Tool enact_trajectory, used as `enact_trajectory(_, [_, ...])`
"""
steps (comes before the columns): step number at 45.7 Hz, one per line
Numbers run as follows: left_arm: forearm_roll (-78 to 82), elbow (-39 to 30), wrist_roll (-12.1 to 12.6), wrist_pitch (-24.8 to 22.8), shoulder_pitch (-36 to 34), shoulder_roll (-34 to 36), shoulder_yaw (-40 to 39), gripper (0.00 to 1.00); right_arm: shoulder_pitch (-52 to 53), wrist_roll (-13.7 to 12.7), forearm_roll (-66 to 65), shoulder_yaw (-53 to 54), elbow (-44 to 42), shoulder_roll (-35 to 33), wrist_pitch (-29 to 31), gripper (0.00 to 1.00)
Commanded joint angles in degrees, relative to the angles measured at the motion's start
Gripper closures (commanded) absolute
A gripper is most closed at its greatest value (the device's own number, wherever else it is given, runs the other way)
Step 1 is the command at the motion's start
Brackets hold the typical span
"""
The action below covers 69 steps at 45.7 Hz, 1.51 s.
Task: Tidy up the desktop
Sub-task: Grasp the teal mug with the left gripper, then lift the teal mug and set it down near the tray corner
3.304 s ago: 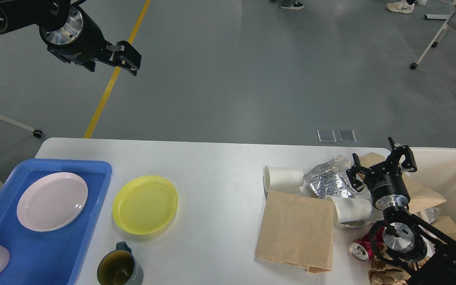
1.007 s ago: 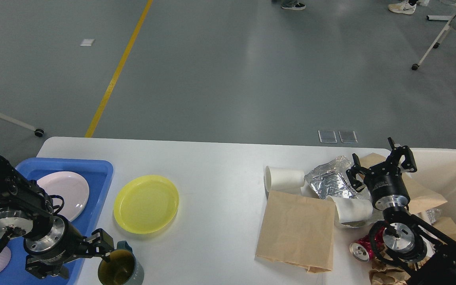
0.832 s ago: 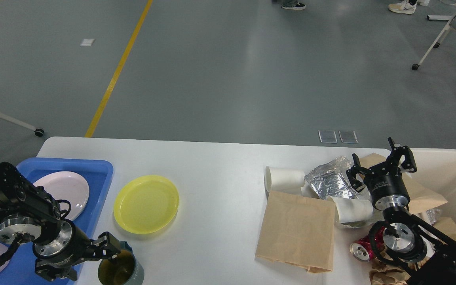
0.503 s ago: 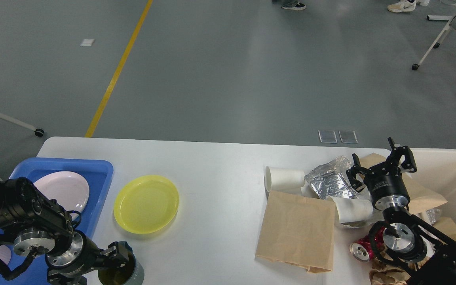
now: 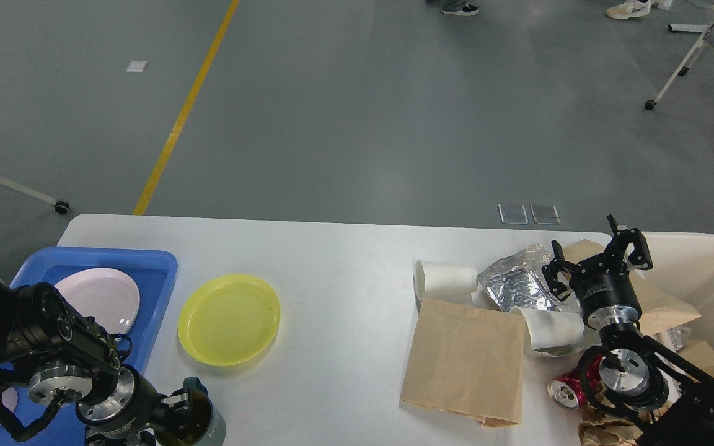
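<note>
the white bench (image 5: 338, 260) fills the near half of the view. left tool (image 5: 185, 414) sits at the dark mug (image 5: 203, 422) on the near left edge, its grip open or closed, which cannot be told. right tool (image 5: 599, 259) hovers spread wide over the foil wrapper (image 5: 515, 282), far right.

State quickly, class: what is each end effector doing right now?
Left end effector: at the dark green mug; open or closed cannot be told.
Right end effector: open, holding nothing, above the foil.
</note>
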Motion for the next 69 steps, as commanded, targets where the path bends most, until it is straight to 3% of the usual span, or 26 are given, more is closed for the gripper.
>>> enact_trajectory(1, [0.1,0.0,0.1,0.1,0.1,0.0,-0.8,0.9,0.0,0.0,0.0,0.0,0.0,0.1,0.0,0.0])
enact_trajectory(5, [0.0,-0.1,0.3,0.4,0.1,0.0,-0.7,1.0,0.0,0.0,0.0,0.0,0.0,0.0,0.0,0.0])
enact_trajectory(16, [0.1,-0.2,0.3,-0.2,-0.6,0.3,-0.4,1.0,0.1,0.0,0.0,0.0,0.0,0.0,0.0,0.0])
enact_trajectory(23, [0.0,-1.0,0.2,-6.4,-5.6,1.2,2.6,1.0,0.0,0.0,0.0,0.0,0.0,0.1,0.0,0.0])
enact_trajectory(30, [0.1,-3.0,0.6,-18.4,-17.9,1.1,7.1,1.0,0.1,0.0,0.0,0.0,-0.1,0.1,0.0,0.0])
enact_trajectory(40, [-0.1,-8.6,1.5,-30.8,-44.0,0.3,13.5,1.0,0.1,0.0,0.0,0.0,-0.1,0.0,0.0,0.0])
enact_trajectory(41, [-0.1,-8.9,1.5,-33.4,-49.5,-0.3,14.3,1.0,0.1,0.0,0.0,0.0,0.0,0.0,0.0,0.0])
enact_trajectory(51, [-0.1,-13.1,-0.4,-37.7,-64.9,-2.1,17.2,1.0,0.1,0.0,0.0,0.0,0.0,0.0,0.0,0.0])
enact_trajectory(56, [-0.1,-13.2,-2.6,-41.2,-66.3,-3.3,18.6,1.0,0.0,0.0,0.0,0.0,0.0,0.0,0.0,0.0])
enact_trajectory(60, [0.0,-13.0,-2.7,-40.9,-65.7,-2.5,19.9,1.0,0.0,0.0,0.0,0.0,0.0,0.0,0.0,0.0])
enact_trajectory(69, [4.6,-7.8,-2.4,-40.7,-58.0,6.9,22.5,1.0,0.0,0.0,0.0,0.0,0.0,0.0,0.0,0.0])
